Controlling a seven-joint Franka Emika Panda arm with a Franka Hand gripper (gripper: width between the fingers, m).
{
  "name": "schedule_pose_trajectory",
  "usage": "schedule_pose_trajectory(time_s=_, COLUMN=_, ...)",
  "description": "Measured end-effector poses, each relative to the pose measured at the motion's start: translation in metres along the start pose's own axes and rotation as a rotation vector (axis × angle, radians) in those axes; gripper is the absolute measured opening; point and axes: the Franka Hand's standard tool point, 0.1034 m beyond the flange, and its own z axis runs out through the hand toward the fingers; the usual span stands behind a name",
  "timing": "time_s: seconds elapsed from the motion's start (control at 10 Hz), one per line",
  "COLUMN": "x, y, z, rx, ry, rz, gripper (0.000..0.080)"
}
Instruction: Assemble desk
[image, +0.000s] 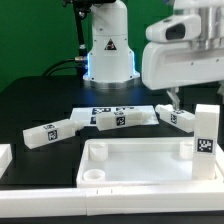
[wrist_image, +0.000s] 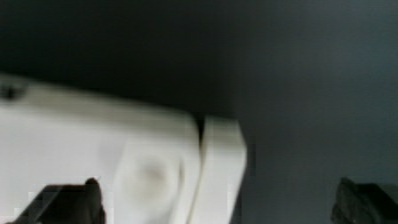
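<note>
The white desk top lies flat at the front, rim up, with round sockets in its corners. One tagged leg stands upright at its right end in the exterior view. Three more tagged legs lie on the black table behind it: one to the left, one in the middle and one to the right. My gripper hangs above a corner of the desk top, open and empty. In the wrist view the gripper is wide open over a corner of the desk top with a round socket.
The robot base with a blue glow stands at the back centre. The marker board lies just behind the middle leg. A white border bar shows at the left edge. A green backdrop closes the far side.
</note>
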Motion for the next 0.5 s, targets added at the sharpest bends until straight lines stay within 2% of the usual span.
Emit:
schedule_pose_trajectory(time_s=0.2, x=0.002, y=0.002, z=-0.001, rx=-0.002, ry=0.001, rz=-0.053, gripper=0.0649)
schedule_pose_trajectory(time_s=0.4, x=-0.003, y=-0.001, z=0.001, rx=0.005, ry=-0.031, rz=-0.021, gripper=0.0649)
schedule_pose_trajectory(time_s=0.5, x=-0.014, y=-0.011, z=0.006, rx=0.008, ry=-0.104, rz=0.024, gripper=0.0649)
